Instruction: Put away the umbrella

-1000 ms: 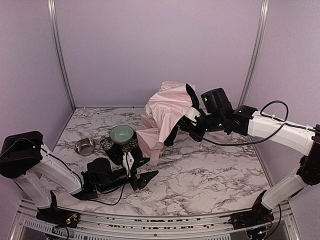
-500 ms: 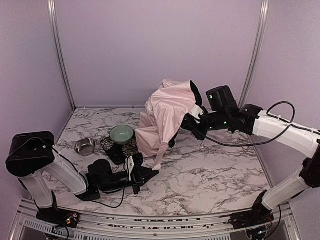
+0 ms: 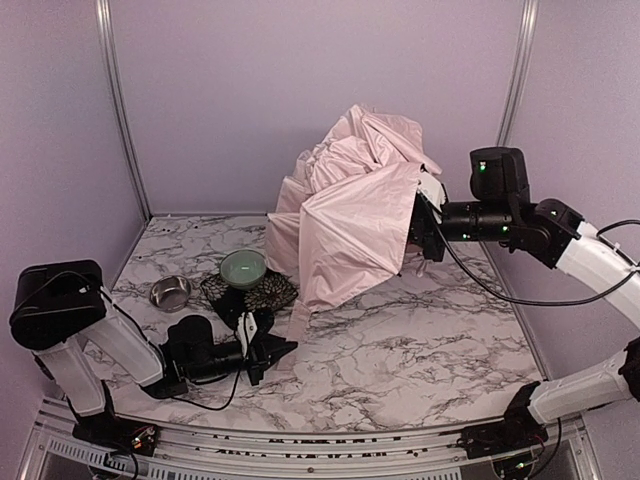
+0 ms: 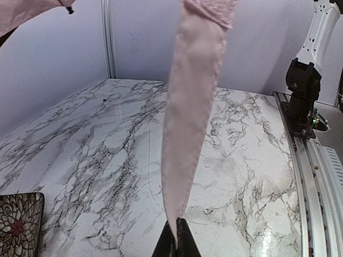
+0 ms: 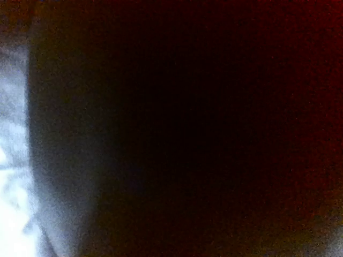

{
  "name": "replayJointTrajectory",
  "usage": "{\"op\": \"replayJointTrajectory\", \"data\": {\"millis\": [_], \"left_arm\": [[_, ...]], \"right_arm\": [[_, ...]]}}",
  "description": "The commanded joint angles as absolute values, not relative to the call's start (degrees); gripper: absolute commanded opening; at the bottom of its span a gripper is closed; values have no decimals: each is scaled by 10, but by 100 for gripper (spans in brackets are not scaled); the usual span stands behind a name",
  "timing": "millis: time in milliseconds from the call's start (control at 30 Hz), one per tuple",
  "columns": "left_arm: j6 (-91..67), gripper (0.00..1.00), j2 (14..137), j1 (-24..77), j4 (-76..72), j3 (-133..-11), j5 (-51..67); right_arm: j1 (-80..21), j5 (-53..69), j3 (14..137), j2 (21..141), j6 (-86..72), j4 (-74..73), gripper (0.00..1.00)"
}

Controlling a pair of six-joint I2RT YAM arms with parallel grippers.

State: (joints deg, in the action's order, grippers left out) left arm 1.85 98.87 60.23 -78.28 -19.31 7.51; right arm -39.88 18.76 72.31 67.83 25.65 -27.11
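Note:
The pale pink umbrella (image 3: 350, 220) hangs half spread above the back of the marble table. My right gripper (image 3: 421, 215) is pressed into its right side, and its fingers are hidden by the fabric; the right wrist view is almost wholly dark. A narrow tail of the umbrella's pink fabric (image 4: 193, 107) runs down to my left gripper (image 3: 287, 347), which lies low near the front left. In the left wrist view that gripper (image 4: 178, 231) is shut on the tip of this fabric.
A pale green bowl (image 3: 244, 268) sits on a dark floral mat (image 3: 255, 296), whose corner shows as the mat (image 4: 19, 225) in the left wrist view. A small steel bowl (image 3: 170, 292) stands to the left. Purple walls close in the back and sides.
My right arm has swung up and to the right with the umbrella, and the canopy has spread wider. My left gripper has shut on the fabric tail and pulled back slightly.

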Motion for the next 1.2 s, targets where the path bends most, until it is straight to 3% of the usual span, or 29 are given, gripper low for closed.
{"op": "replayJointTrajectory", "data": {"millis": [0, 400, 600, 833, 1167], "left_arm": [[74, 0, 963, 568, -712, -213, 81], [220, 0, 983, 479, -575, -332, 89], [243, 0, 1025, 457, -574, -406, 90], [261, 0, 1051, 446, -562, -453, 122], [302, 0, 1063, 446, -559, -471, 73]], "right_arm": [[-400, 272, 753, 649, 297, -302, 0], [-536, 271, 618, 578, 419, -339, 0], [-619, 161, 527, 596, 448, -313, 0], [-705, -9, 423, 704, 446, -250, 0], [-720, 2, 423, 837, 405, -246, 0]]}}
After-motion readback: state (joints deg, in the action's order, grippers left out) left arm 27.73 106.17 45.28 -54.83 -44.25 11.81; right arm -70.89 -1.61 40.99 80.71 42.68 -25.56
